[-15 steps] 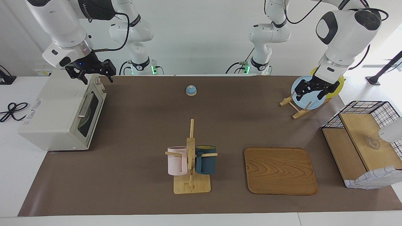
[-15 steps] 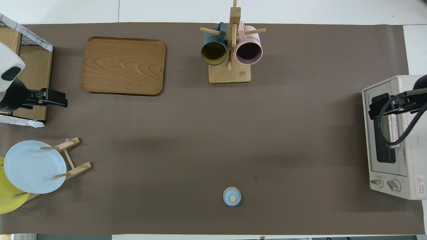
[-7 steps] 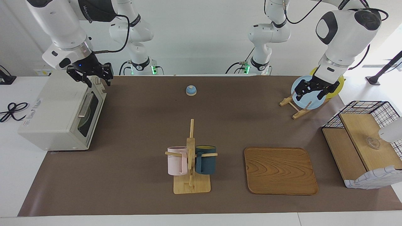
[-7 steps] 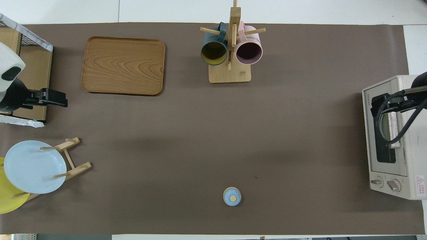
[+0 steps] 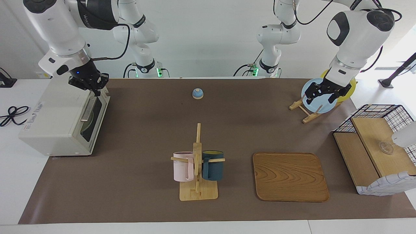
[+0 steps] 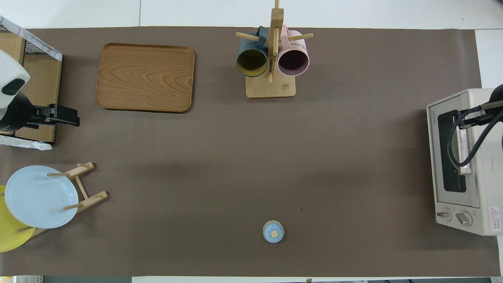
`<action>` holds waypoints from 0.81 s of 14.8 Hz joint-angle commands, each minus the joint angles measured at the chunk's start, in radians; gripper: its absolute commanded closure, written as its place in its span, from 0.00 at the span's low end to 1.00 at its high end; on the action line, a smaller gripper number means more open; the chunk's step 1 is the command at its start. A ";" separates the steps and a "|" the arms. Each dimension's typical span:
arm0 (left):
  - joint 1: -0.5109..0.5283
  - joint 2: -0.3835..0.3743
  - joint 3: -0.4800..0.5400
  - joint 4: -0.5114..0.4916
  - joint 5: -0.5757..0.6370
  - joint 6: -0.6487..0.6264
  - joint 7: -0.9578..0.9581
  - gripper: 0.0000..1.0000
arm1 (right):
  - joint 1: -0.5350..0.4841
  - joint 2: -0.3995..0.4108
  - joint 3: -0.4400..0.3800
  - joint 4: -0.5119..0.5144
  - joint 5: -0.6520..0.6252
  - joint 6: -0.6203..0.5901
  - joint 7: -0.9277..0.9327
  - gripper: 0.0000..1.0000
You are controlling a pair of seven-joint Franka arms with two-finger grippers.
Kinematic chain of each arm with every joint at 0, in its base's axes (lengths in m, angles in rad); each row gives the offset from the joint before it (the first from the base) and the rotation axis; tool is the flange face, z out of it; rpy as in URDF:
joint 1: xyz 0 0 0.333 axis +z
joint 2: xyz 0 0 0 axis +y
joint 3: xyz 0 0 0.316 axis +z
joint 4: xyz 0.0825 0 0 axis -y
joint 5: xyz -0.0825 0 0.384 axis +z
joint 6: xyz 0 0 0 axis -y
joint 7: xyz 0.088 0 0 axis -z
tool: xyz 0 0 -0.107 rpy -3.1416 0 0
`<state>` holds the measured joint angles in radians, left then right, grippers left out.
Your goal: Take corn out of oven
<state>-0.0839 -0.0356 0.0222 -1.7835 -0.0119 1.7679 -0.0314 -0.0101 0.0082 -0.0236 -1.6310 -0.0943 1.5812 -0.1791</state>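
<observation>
1. Oven (image 5: 61,120) sits at the right arm's end of the table, door closed; corn not visible.
2. Right gripper (image 5: 94,88), fingertips pressed together, hangs over the oven's top front edge, at 12 o'clock from its handle (image 5: 87,109).
3. Left gripper (image 5: 325,94), fingers spread, waits high up on the basket side of the blue plate (image 5: 313,100).

Matt off-white oven (image 5: 55,120), dark glossy glass door, smooth grained wooden tray (image 5: 290,177).

The room is brightly and evenly lit from above. Soft, faint shadows are cast on the brown mat (image 5: 146,130) under the arms. Strong white glare is seen at the top corner past the basket (image 5: 377,149). Both pictures are sharp, with nothing blurred.
</observation>
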 commanded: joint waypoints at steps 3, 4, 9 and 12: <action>0.012 -0.010 -0.007 -0.001 0.015 -0.013 0.001 0.00 | -0.060 -0.076 0.002 -0.188 -0.012 0.140 -0.030 1.00; 0.012 -0.010 -0.007 -0.001 0.015 -0.013 0.001 0.00 | -0.062 -0.089 0.002 -0.222 -0.012 0.158 -0.030 1.00; 0.012 -0.010 -0.007 -0.001 0.015 -0.011 0.001 0.00 | -0.100 -0.109 0.002 -0.320 -0.010 0.246 -0.030 1.00; 0.012 -0.010 -0.007 -0.001 0.015 -0.013 0.001 0.00 | -0.117 -0.111 0.001 -0.339 -0.012 0.249 -0.037 1.00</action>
<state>-0.0839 -0.0356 0.0222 -1.7835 -0.0119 1.7679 -0.0314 -0.1060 -0.0730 -0.0263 -1.9252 -0.1003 1.8058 -0.1883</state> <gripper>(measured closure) 0.000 0.991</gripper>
